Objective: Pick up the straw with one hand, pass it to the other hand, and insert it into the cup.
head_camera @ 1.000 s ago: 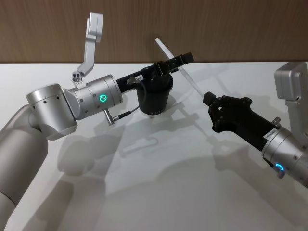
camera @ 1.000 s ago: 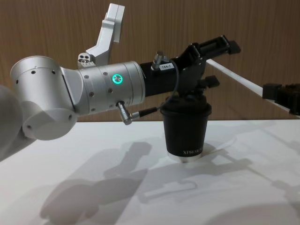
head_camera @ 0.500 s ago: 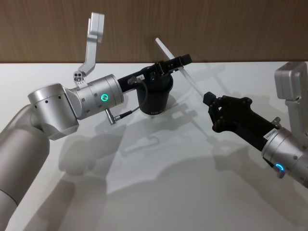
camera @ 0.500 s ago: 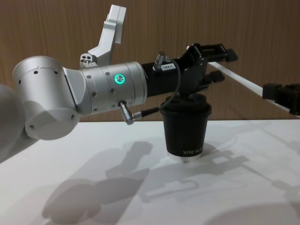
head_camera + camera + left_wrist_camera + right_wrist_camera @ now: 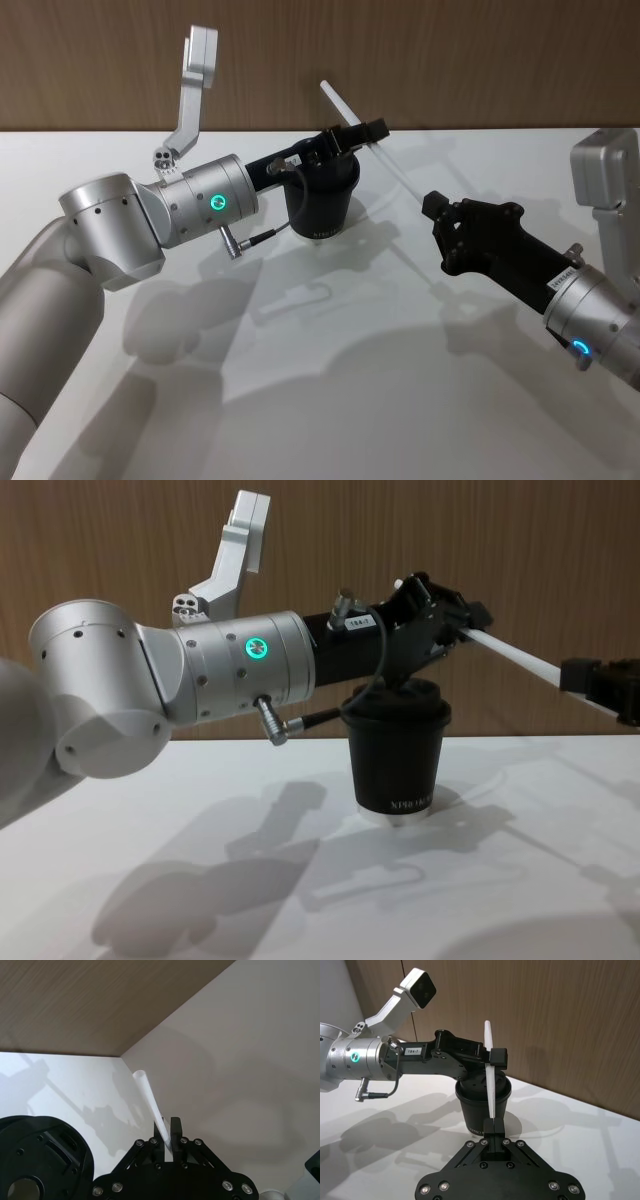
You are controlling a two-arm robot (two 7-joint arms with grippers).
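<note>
The white straw (image 5: 400, 172) slants in the air above and to the right of the black XPRO cup (image 5: 320, 205), which stands upright on the table. My left gripper (image 5: 362, 135), on the silver arm with the green ring, hovers over the cup's lid, with its fingers shut on the straw's upper part (image 5: 147, 1092). My right gripper (image 5: 430, 203), plain black, is shut on the straw's lower end (image 5: 490, 1085). In the chest view the straw (image 5: 515, 653) spans from the left gripper (image 5: 462, 620) to the right gripper (image 5: 570, 675), above the cup (image 5: 397, 760).
The white table (image 5: 330, 400) meets a brown wood wall at the back. A silver camera bracket (image 5: 195, 70) rises from the left wrist. A thin black cable with a metal plug (image 5: 250, 238) hangs by the cup. Open table surface lies in front.
The left gripper's fingers, wide apart a second ago, have closed onto the straw. The straw's upper end has shifted slightly left. The right gripper and the cup have not moved.
</note>
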